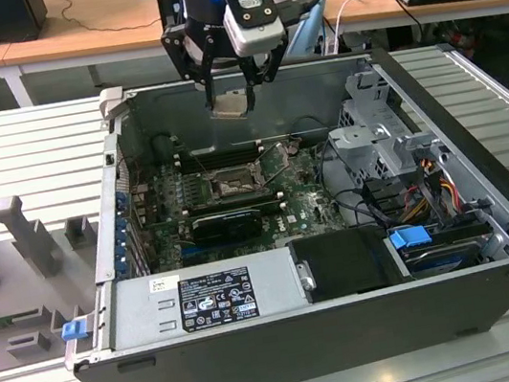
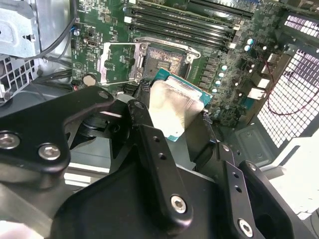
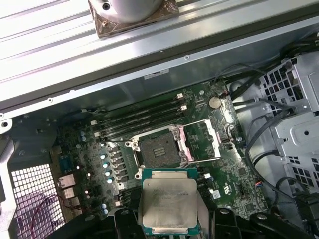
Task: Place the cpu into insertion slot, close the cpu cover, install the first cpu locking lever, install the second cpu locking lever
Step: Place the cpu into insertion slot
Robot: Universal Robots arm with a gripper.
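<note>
My gripper (image 1: 230,96) hangs above the open computer case, shut on the cpu (image 1: 229,106), a flat square chip with a silver-tan top and a green edge. In both wrist views the cpu (image 2: 174,107) (image 3: 168,201) sits between the black fingers (image 2: 147,139), held in the air, level and apart from the motherboard. The insertion slot (image 1: 234,186) (image 3: 158,149) (image 2: 164,62) lies bare below and slightly off to one side of the chip. Beside the slot, the cpu cover (image 3: 202,139) (image 2: 117,62) is swung open, and the green board shows through its window.
A long black ribbed card (image 1: 226,223) lies just in front of the slot, memory slots (image 1: 215,158) behind it. A power supply (image 1: 203,296) fills the near side. A drive cage (image 1: 382,142) with cables (image 1: 428,183) stands at the exterior view's right. Case walls (image 1: 315,84) surround the board.
</note>
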